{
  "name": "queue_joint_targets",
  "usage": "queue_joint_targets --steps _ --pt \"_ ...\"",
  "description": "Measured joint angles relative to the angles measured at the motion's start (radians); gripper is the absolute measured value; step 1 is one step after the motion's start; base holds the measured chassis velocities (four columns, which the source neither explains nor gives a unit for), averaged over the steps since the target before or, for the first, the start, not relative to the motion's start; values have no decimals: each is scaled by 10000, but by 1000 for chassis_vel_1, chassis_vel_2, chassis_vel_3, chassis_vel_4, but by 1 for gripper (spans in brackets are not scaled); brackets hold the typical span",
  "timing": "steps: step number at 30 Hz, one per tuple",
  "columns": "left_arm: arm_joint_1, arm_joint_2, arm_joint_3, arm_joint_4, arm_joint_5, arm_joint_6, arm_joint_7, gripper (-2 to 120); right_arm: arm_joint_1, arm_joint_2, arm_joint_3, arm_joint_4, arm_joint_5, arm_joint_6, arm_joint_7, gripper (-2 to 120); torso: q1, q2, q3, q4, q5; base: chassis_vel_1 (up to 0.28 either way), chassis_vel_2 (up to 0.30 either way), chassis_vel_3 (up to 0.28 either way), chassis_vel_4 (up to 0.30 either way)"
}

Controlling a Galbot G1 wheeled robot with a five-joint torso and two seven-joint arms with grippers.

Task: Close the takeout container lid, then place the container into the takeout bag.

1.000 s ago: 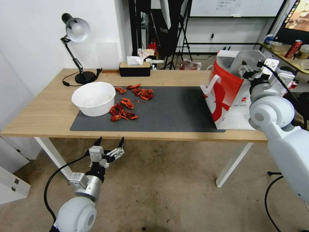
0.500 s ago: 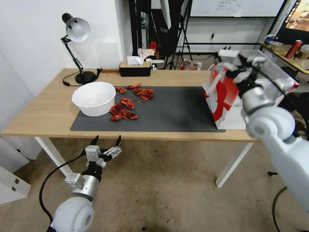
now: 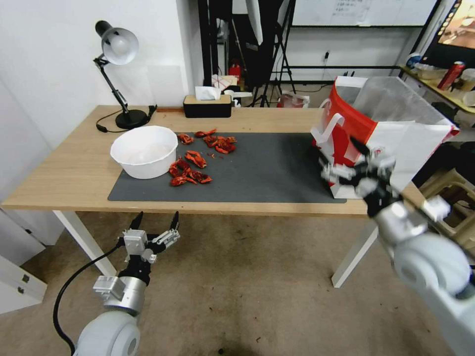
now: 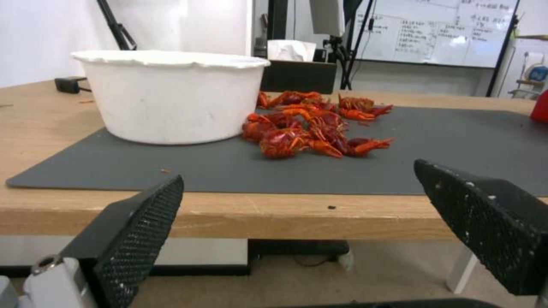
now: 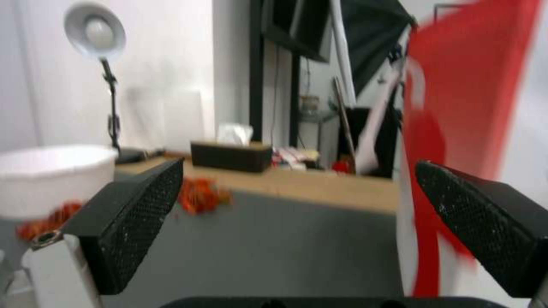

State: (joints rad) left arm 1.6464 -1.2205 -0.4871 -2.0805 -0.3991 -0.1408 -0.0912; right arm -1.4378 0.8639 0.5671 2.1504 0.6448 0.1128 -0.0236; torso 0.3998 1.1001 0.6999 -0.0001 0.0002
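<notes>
Withdrawing from large red-and-white paper takeout bag (image 3: 391, 133) — right gripper (image 3: 354, 170) now low, spread, empty; drop judged done.

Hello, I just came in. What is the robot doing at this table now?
The right gripper is open and empty, in front of the red-and-white takeout bag, which stands upright at the right end of the dark mat. The left gripper is open too, held level in front of the table's front edge. A white bowl and red crayfish lie on the mat.
</notes>
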Motion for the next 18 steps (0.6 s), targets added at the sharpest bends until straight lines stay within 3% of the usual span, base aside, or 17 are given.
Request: queue_joint_targets --steps 2,3,6,18 --pt "59 -32 21 0 49 -91 -18 100 -861 484 94 -32 -566 406 -69 100 0 0 0 1 -6 0 0 0 0" --pt "94 -58 47 2 104 -179 -43 100 -1672 1002 58 -240 -1109 1039 -162 100 1 0 0 0 -3 0 0 0 0" --pt "141 -90 84 7 204 -293 -42 100 -2157 1364 -8 -449 -1421 1390 -213 100 0 0 1 0 -2 0 0 0 0" --pt "165 -269 335 676 655 -1050 256 100 -2762 2343 -655 -1136 -2350 1977 650 100 2 -1 1 2 -3 0 0 0 0"
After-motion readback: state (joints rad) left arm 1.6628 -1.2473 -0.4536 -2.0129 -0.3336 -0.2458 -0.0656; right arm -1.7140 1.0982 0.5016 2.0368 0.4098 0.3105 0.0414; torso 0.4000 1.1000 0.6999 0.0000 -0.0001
